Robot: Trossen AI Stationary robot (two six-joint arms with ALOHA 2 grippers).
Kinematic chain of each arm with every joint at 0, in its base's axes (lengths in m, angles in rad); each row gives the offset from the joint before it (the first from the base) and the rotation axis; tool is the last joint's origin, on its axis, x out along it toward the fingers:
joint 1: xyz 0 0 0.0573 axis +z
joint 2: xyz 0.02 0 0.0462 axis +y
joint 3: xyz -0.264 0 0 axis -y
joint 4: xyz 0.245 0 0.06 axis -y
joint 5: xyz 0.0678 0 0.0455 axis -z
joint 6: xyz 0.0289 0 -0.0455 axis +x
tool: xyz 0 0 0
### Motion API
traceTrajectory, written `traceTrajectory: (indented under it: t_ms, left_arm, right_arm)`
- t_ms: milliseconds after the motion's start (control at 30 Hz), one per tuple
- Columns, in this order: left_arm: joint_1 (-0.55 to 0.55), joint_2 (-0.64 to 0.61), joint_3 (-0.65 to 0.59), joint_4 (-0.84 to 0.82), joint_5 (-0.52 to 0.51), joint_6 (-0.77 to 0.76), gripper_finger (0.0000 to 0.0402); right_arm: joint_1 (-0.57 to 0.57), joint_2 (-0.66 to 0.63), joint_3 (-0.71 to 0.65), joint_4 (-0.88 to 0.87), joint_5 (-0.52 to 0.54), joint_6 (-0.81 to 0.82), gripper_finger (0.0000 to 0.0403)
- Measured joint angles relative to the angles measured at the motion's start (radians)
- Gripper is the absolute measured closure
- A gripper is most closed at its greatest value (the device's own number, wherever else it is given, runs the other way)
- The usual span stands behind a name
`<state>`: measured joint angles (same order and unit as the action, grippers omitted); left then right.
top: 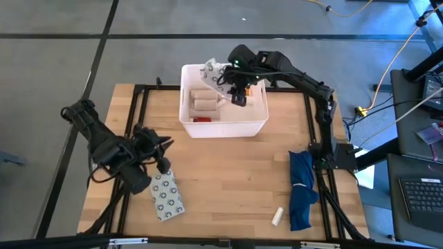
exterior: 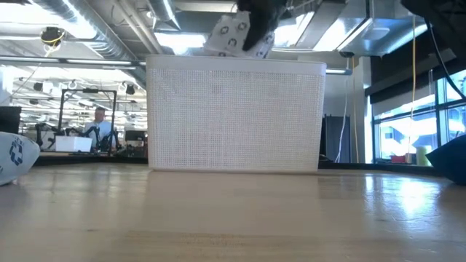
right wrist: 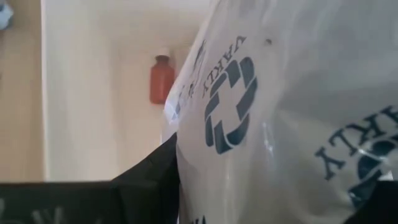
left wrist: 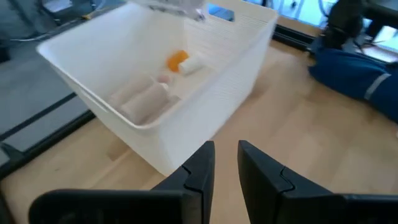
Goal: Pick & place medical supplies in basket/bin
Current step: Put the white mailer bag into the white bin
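Note:
The white bin point(top: 257, 123) stands at the table's far middle. In it lie beige rolls point(top: 204, 104), a white tube point(left wrist: 193, 64) and an orange bottle point(right wrist: 161, 78). My right gripper point(top: 239, 95) hangs over the bin, shut on a grey ring-patterned packet point(top: 212, 72) that shows above the rim in the low view point(exterior: 227, 35). A second such packet point(top: 167, 196) lies flat on the table at the near left. My left gripper point(left wrist: 225, 163) hovers just beyond that packet, pointing toward the bin, its fingers a little apart with nothing between them. My right gripper pinches the packet between its two fingers at the packet's right end point(right wrist: 186, 155), coming from above and slanting down. The packet sticks out toward the bin's far left corner. It is lifted clear, above the bin's rim.
A long dark-blue cloth point(top: 301, 185) lies along the table's right side, with a small white tube point(top: 277, 216) beside it near the front edge. The black frame rail point(top: 142, 117) runs along the table's sides. Bare wood lies between the bin and the near edge.

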<state>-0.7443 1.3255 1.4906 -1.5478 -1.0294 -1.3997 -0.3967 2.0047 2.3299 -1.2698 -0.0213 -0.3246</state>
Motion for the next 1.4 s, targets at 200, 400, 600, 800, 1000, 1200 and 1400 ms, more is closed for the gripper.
traceTrajectory:
  t_ms: [200, 400, 600, 800, 1000, 1200, 1400]
  left_arm:
    - [0.104, -0.036, 0.000, 0.002, 0.002, 0.060, 0.0338]
    - [0.182, -0.048, 0.000, 0.002, 0.045, 0.098, 0.0337]
    - [0.247, -0.048, 0.000, 0.002, 0.086, 0.114, 0.0339]
    - [0.284, -0.048, 0.000, 0.003, 0.109, 0.138, 0.0342]
    - [0.297, -0.047, 0.000, 0.003, 0.117, 0.171, 0.0341]
    - [0.297, -0.047, 0.000, 0.003, 0.119, 0.239, 0.0345]
    - [0.297, -0.047, 0.000, 0.003, 0.120, 0.306, 0.0345]
  right_arm:
    - [-0.082, 0.065, 0.000, 0.007, -0.094, -0.201, 0.0227]
    - [-0.120, 0.164, -0.001, 0.026, -0.364, -0.311, 0.0227]
    - [-0.128, 0.241, -0.001, -0.026, -0.324, -0.359, 0.0227]
    - [-0.120, 0.274, -0.001, -0.100, -0.242, -0.363, 0.0227]
    - [-0.095, 0.273, -0.001, -0.140, -0.219, -0.420, 0.0227]
    - [-0.067, 0.273, -0.001, -0.153, -0.101, -0.417, 0.0227]
    - [-0.048, 0.273, -0.001, -0.213, -0.106, -0.418, 0.0226]
